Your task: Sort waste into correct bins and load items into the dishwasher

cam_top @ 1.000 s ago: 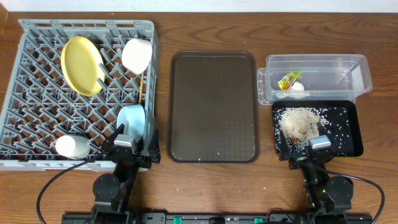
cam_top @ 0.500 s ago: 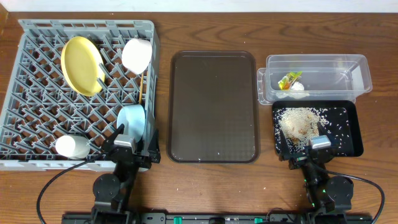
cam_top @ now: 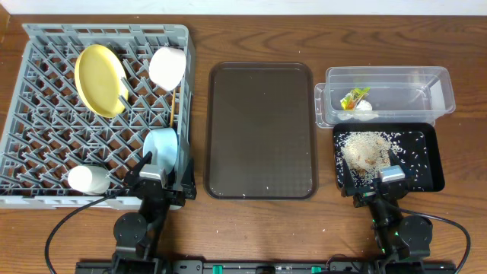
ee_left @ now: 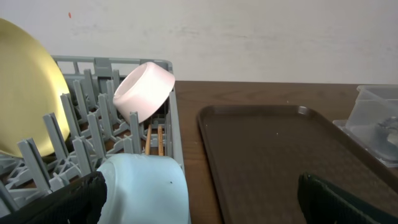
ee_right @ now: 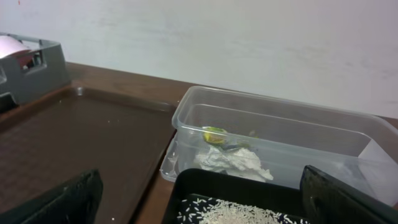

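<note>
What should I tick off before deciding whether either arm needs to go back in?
1. Yellow plate, white bowl, light blue bowl and small white cup in the dish rack: ok.
2. Chopsticks in the rack: ok.
3. Snack wrapper and white scrap in the clear tub: ok.
4. Rice in the black tray: ok.
5. Brown serving tray free of grains: cannot tell, whitish specks near its front edge.
6. Left pincer and right pincer open, empty: ok.
</note>
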